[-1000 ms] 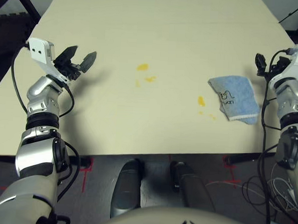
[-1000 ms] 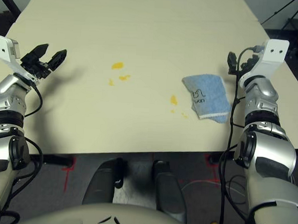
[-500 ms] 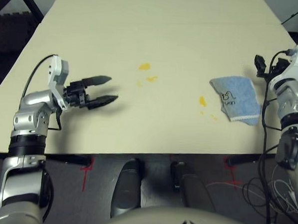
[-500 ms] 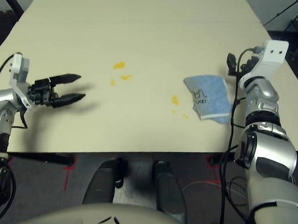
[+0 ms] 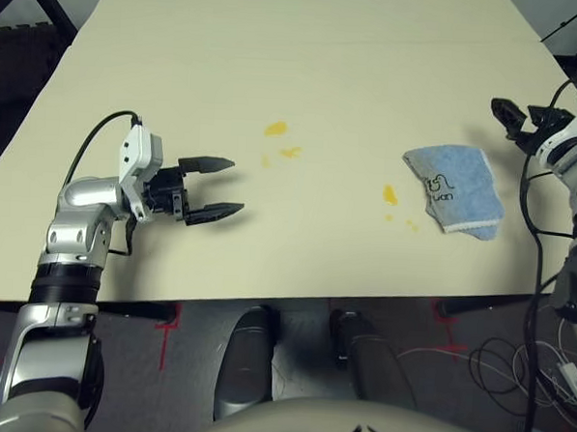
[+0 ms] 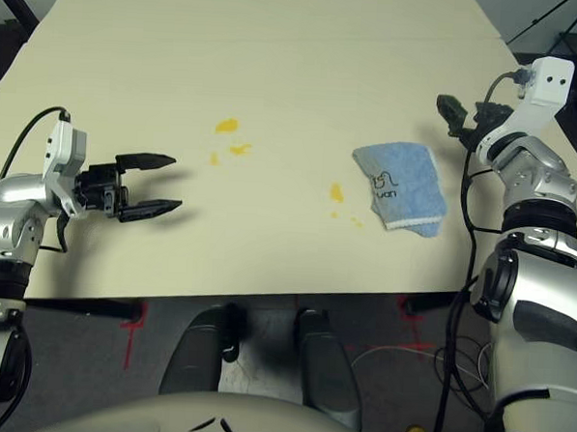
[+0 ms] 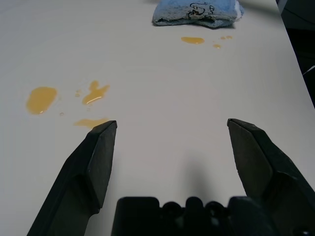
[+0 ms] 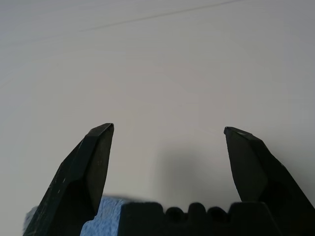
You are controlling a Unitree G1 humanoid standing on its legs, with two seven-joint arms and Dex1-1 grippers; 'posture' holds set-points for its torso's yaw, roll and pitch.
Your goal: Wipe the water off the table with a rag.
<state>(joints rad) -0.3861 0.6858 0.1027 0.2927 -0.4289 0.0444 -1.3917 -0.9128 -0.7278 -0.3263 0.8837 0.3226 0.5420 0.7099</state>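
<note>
Rag flat on desk, unheld. Water just left of rag, more farther left. Right hand open beyond rag's right side; left hand open, well left. Best: pinch rag's thick fold, then press flat.

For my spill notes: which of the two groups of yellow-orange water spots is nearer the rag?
The group on the robot's right, just beside the rag; the other group lies farther left, towards the left gripper.
</note>
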